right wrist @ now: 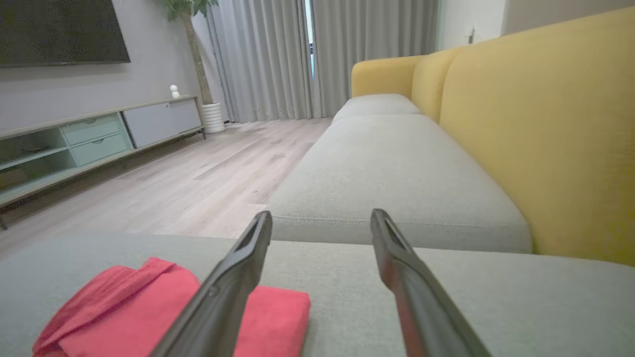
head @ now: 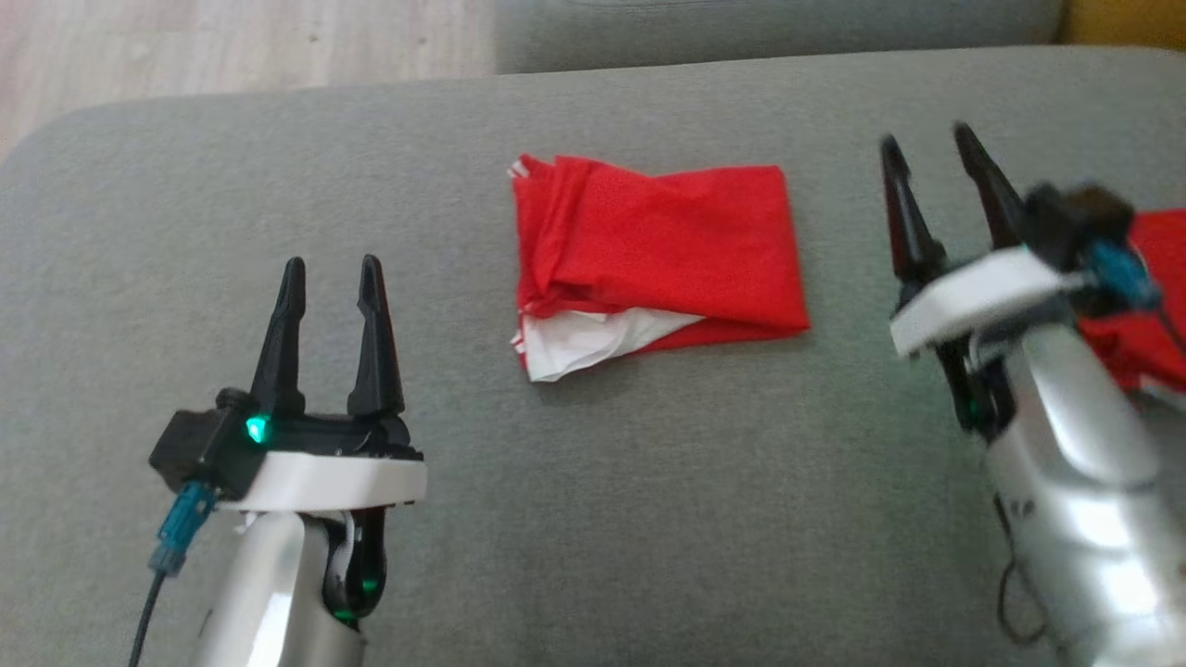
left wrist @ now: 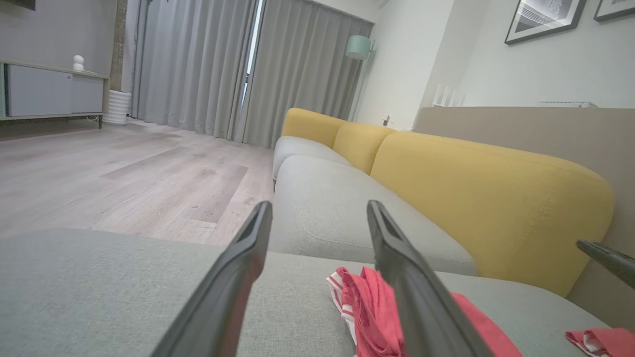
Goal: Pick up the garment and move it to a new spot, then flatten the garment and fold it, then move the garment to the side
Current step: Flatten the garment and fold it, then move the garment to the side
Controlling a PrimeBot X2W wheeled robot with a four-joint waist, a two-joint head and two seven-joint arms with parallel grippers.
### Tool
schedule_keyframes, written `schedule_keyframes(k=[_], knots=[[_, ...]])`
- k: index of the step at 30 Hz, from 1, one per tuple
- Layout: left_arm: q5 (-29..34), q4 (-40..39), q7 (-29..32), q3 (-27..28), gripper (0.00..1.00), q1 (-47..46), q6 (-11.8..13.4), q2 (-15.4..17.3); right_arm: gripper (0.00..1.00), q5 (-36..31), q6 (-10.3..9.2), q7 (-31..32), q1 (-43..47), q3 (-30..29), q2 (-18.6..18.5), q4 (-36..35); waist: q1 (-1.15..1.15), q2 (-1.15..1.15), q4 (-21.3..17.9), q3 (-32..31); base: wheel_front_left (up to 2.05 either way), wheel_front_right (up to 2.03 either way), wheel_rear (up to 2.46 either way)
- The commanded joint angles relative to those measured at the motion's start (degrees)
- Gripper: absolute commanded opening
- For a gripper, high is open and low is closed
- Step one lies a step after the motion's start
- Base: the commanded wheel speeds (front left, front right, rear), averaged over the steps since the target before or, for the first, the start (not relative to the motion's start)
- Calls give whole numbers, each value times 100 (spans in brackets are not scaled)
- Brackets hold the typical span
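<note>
The garment (head: 658, 255) is a red mesh piece folded into a rough rectangle, with a white layer showing at its near left corner. It lies in the middle of the grey sofa cushion (head: 593, 482). My left gripper (head: 332, 275) stands open at the lower left, well clear of the cloth. My right gripper (head: 931, 144) is open to the right of the folded piece, fingers apart with nothing between them. The left wrist view shows the garment (left wrist: 369, 310) behind that gripper's right finger; in the right wrist view the garment (right wrist: 124, 307) lies low on the left.
A second red cloth (head: 1144, 296) lies at the right edge, partly behind my right arm, and appears as a red cloth (left wrist: 603, 342) in the left wrist view. Yellow backrests (right wrist: 540, 134) rise along the sofa. Wooden floor (head: 232, 46) lies beyond the cushion's far edge.
</note>
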Motion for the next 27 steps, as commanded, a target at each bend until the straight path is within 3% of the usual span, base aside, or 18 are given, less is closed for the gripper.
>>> schedule_keyframes(k=[1, 6, 12, 22, 27], knots=[[97, -226, -29, 235, 100, -163, -13, 49, 100, -511, -5, -60, 566, -528, 282, -711, 0, 0, -205, 8, 0, 0, 0], [223, -258, -29, 324, 100, -37, -35, 49, 100, -1181, -5, -60, 1424, -1227, 664, -1769, 0, 0, -413, 10, 0, 0, 0], [274, -314, -29, 442, 100, 214, 35, 49, 100, -1338, -5, -61, 2105, -1446, 785, -2421, 0, 0, -520, -10, 0, 0, 0], [238, -403, -29, 338, 100, 225, 58, 49, 100, -1220, -5, -61, 2276, -1591, 789, -2613, 0, 0, -401, 77, 0, 0, 0], [212, -393, -29, 188, 100, 101, 44, 49, 100, -1327, -5, 24, 2041, -1533, 790, -2231, 0, 0, -186, 258, 0, 0, 0]])
